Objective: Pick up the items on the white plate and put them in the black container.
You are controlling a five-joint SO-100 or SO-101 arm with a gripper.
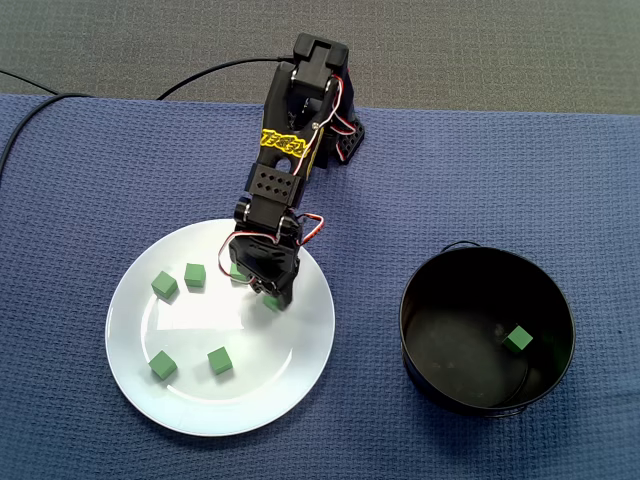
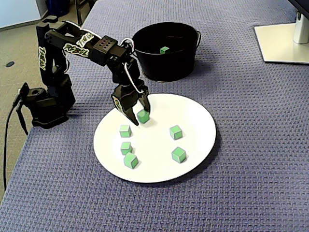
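Yellow sticker [image 1: 283,142], lettering unreadable, claw [image 2: 141,116] around cube [image 2: 143,115]

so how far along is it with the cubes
Done: one green cube lies in the black container. In hand: the gripper is down at the white plate, fingers either side of a second cube; grip unclear. Left: that one plus five other cubes on the plate.

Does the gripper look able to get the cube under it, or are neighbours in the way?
Likely yes: the gripper straddles that cube, and the nearest other cube sits clear of it. Contact is unclear.
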